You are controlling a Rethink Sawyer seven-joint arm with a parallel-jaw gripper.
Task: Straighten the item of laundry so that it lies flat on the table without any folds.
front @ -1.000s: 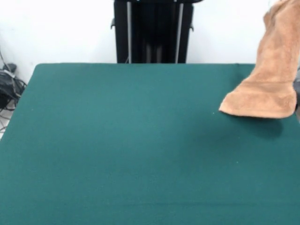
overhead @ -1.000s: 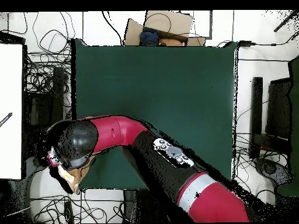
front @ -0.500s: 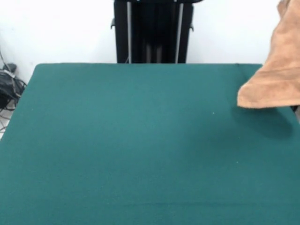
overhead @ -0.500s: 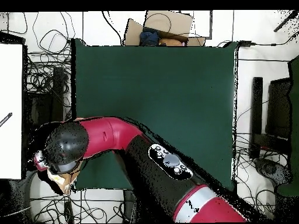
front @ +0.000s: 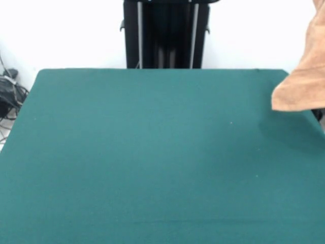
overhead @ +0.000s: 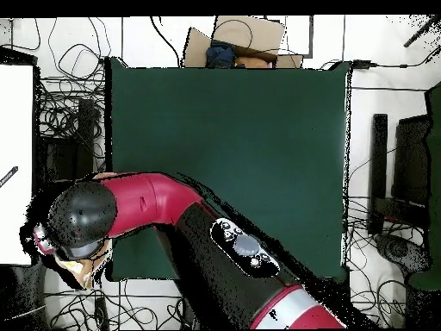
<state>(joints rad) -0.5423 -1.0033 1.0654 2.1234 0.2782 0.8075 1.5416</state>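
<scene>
1. Because it is soft terry cloth, the light orange-tan towel (front: 303, 76) will probably be light and limp; it should drape and fold under its own weight, so I judge that the best hold is at a corner or along one edge, so the rest can be drawn out flat.
2. The towel hangs in the air at the right side of the front view, over the far right corner of the large dark green felt-covered counter (front: 152, 162). Its lower hem is lifted above the cloth, with a shadow on the counter below it.
3. It looks bunched into a hanging strip, wider at the bottom; I see no stripes or tag on it.
4. In the overhead view only a small tan piece (overhead: 86, 271) shows under the end of the red and black arm (overhead: 138, 202), just off the counter's edge.
5. The arm's fingers are closed on the towel.
</scene>
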